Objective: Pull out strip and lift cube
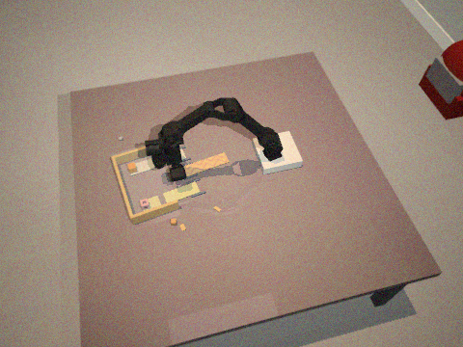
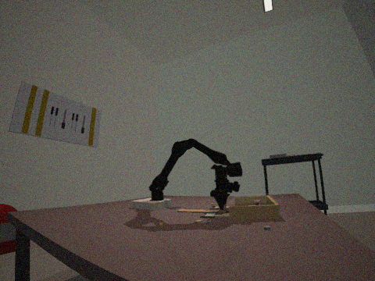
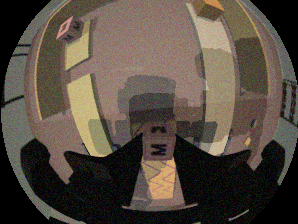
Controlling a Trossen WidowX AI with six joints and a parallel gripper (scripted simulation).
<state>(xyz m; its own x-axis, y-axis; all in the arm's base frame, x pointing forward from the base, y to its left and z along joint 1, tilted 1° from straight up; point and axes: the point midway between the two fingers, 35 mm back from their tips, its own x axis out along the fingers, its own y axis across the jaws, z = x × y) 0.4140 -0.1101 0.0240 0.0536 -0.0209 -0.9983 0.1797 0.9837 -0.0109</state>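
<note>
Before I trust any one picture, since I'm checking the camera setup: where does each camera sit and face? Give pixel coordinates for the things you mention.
Top: high above, angled down at the table point(image 1: 289, 231); nearly the whole arm point(image 1: 203, 113) shows.
Exterior: low beside the table point(image 2: 195, 250), looking across it at the arm point(image 2: 183, 146) side-on and the walls.
Wrist: mounted near the gripper point(image 3: 159, 145), facing past its fingers, which show dark, with a labelled cube point(image 3: 159, 148) between them.
Top and exterior share the wooden frame point(image 1: 122, 188) point(image 2: 254, 213).

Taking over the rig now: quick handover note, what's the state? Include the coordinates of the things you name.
Gripper point(image 1: 177, 173) point(image 2: 222, 209) point(image 3: 157, 136): shut on the labelled cube point(image 3: 158, 146), low at the table.
Zigzag strip point(image 1: 209, 164) point(image 3: 160, 179): out of the tray point(image 1: 122, 188) point(image 2: 254, 212), toward the arm's base.
Yellow strip point(image 1: 180, 192) point(image 3: 90, 112), with a gap in it, and pale strip point(image 3: 218, 75) both reach into the tray.
Done: strip pulled, cube gripped.
Left: lift the cube and hold it up.
</note>
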